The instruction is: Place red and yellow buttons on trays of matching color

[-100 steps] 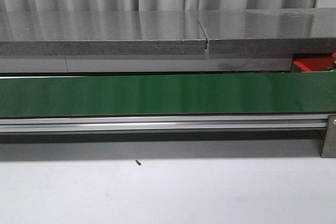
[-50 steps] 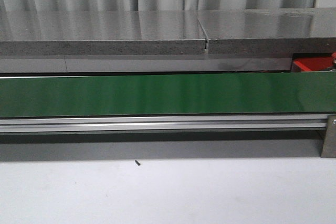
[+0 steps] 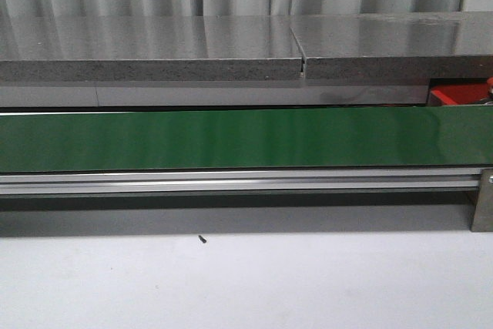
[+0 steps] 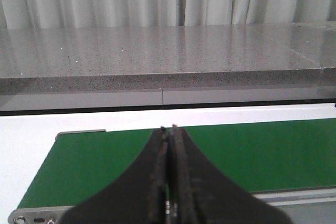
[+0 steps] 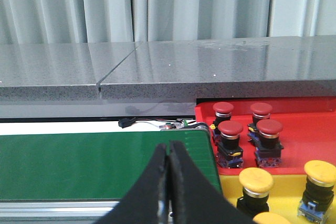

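Note:
In the right wrist view a red tray [image 5: 307,129] holds several red buttons [image 5: 230,128]. In front of it a yellow tray [image 5: 286,179] holds three yellow buttons [image 5: 256,180]. Both trays stand past the end of the green belt [image 5: 94,163]. My right gripper [image 5: 168,145] is shut and empty over the belt's end, left of the trays. My left gripper [image 4: 168,128] is shut and empty over the belt's other end [image 4: 105,161]. In the front view only the red tray's corner [image 3: 458,96] shows at the far right, and no gripper shows there.
The long green belt [image 3: 231,140] runs across the front view on an aluminium frame [image 3: 231,184]. A grey stone shelf [image 3: 154,55] runs behind it, with curtains behind. A small dark screw [image 3: 202,240] lies on the white table. Cables [image 5: 157,124] lie beyond the belt's end.

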`<state>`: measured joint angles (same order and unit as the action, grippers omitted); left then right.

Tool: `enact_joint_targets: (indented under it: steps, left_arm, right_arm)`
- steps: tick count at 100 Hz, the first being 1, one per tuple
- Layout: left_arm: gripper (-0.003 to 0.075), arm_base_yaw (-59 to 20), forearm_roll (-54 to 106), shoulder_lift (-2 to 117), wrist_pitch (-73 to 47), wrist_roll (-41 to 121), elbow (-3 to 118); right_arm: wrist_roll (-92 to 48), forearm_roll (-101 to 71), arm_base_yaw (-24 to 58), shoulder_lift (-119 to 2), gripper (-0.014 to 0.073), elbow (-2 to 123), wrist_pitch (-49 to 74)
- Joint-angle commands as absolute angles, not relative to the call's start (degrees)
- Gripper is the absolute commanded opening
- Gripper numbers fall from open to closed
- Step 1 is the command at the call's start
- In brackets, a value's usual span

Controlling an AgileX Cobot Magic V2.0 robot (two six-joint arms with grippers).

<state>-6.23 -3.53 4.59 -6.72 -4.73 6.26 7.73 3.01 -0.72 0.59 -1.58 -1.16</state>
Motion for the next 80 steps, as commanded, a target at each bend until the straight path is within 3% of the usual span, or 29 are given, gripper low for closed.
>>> enact_joint_targets:
  steps: [1,80]
  left_arm:
    - [-0.0019,-6.11,-1.83,3.07,-0.77,-3.96,5.83]
    - [-0.0019,-4.47,2.04,-2.23,1.93,-1.14,-0.50]
  right_arm:
    - [7.70,3.69,-0.77,1.57,-0.0115,-1.54,-5.52]
    - [7.70,3.69,-0.77,1.57,-0.0115,-1.54,-5.52]
